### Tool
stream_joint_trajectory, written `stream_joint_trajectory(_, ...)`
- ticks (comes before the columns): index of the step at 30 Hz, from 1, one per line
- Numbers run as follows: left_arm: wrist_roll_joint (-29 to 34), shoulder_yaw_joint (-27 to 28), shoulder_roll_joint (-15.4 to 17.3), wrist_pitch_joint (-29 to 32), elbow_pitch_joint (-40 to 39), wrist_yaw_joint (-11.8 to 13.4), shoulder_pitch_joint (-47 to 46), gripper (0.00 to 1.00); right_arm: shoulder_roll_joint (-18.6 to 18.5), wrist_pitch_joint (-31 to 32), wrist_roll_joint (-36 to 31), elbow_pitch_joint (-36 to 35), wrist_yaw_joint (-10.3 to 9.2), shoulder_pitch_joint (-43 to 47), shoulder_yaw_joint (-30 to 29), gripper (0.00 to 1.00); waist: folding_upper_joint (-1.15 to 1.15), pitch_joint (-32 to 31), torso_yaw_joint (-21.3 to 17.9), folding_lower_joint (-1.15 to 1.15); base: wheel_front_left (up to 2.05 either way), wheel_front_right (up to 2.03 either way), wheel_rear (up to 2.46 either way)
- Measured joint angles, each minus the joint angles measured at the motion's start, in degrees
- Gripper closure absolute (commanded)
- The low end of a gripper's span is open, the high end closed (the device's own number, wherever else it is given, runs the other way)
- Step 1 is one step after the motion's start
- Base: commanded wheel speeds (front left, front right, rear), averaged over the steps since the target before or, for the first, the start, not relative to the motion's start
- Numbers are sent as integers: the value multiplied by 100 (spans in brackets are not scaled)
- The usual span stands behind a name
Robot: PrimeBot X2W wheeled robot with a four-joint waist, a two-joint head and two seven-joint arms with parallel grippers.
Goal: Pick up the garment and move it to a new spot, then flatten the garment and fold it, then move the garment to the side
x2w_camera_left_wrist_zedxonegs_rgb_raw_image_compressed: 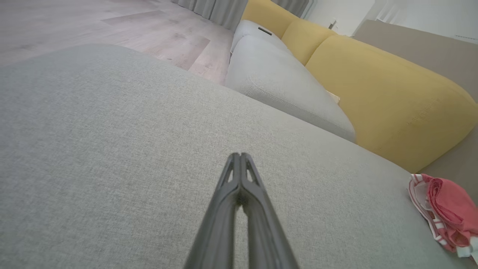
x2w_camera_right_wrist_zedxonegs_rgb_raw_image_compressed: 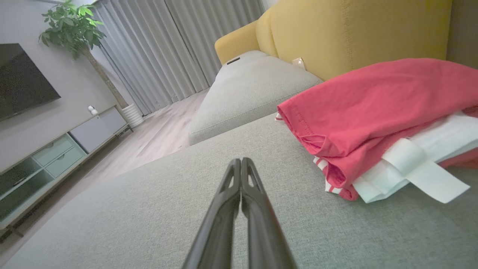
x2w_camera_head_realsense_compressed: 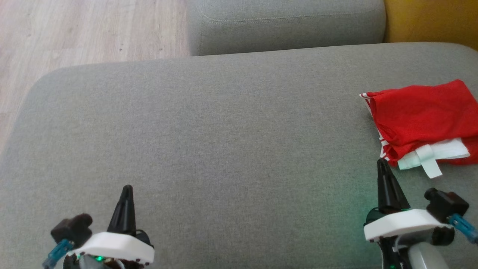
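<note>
1. A large grey seat cushion [x2w_camera_head_realsense_compressed: 209,123] of woven fabric is lying smooth and flat, its far-left corner rounding off.
2. Beyond the seat cushion's far edge a second grey cushion [x2w_camera_head_realsense_compressed: 283,26] is sitting, and a yellow backrest [x2w_camera_head_realsense_compressed: 429,18] is rising at its far right.
3. Pale wood floor [x2w_camera_head_realsense_compressed: 74,30] is showing past the seat cushion's far-left corner. Well beyond the seat cushion, grey curtains [x2w_camera_right_wrist_zedxonegs_rgb_raw_image_compressed: 168,48], a leafy plant [x2w_camera_right_wrist_zedxonegs_rgb_raw_image_compressed: 71,26], a dark screen [x2w_camera_right_wrist_zedxonegs_rgb_raw_image_compressed: 22,78] and a low cabinet [x2w_camera_right_wrist_zedxonegs_rgb_raw_image_compressed: 48,153] are lining the walls.
4. The garment [x2w_camera_head_realsense_compressed: 422,112] is resting on the right part of the seat cushion, running off the head view's right edge.
5. Its long axis is running roughly left to right across the seat cushion, and its red-and-white striped edge is facing the cushion's middle.
6. The garment is red, folded in loose layers and lightly creased. A white layer is peeking out along the side nearer the seat cushion's front, with a white strip sticking out toward that front.
7. The left end effector [x2w_camera_head_realsense_compressed: 127,188] is hovering over the seat cushion's near-left part, fingers pressed together and gripping nothing.
8. The right end effector [x2w_camera_head_realsense_compressed: 381,161] is hovering over the seat cushion's near-right part, likewise closed and empty, its tip just beside the garment's striped corner and apart from it.
</note>
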Motion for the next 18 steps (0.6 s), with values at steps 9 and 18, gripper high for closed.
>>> stream_joint_trajectory(9,-546,85,0,130,33,-21,-55,100,-1,122,595,-13,0,-1,-68,100,0,-3,0,0,0,0,0)
stream_joint_trajectory(18,-1094,148,0,282,63,-81,-130,100,-1,269,1201,-34,0,-1,-119,100,0,-7,-1,0,0,0,0)
